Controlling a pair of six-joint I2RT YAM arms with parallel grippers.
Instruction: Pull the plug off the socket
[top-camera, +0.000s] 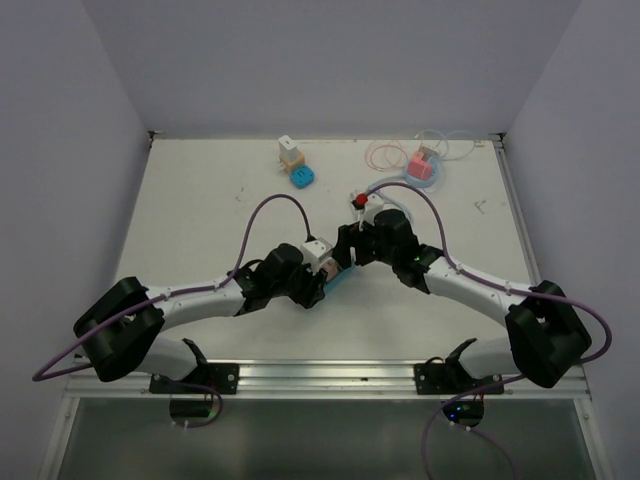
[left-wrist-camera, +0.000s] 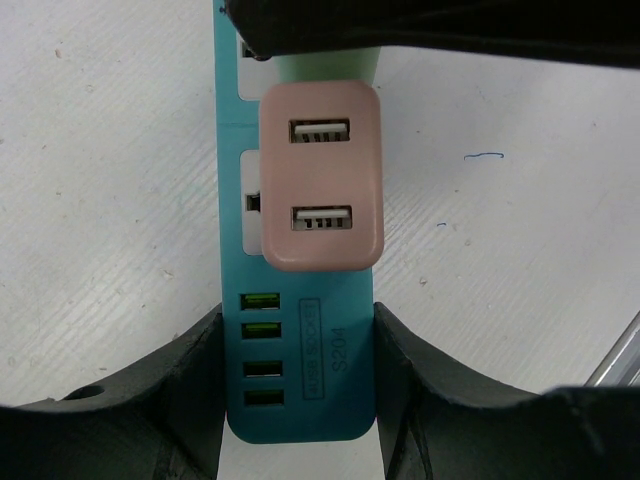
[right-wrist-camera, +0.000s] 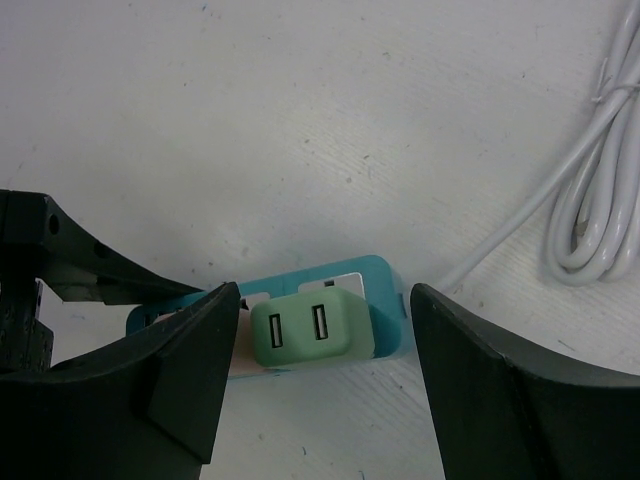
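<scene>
Left claw (left-wrist-camera: 298, 345) clamps teal socket strip (left-wrist-camera: 300, 415); right claw (right-wrist-camera: 325, 310) open astride green plug (right-wrist-camera: 305, 332); pink plug (left-wrist-camera: 320, 180) crowds beside; white cable coil (right-wrist-camera: 570, 240) nearby on tabletop (right-wrist-camera: 300, 120).

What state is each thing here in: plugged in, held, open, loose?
power strip: gripped at one end by the left gripper.
pink charger: plugged into the strip.
green charger: plugged into the strip, not yet gripped.
left gripper: shut on the strip's sides.
right gripper: open, one finger on each side of the green charger.
white cable: coiled, lying loose on the table.
</scene>
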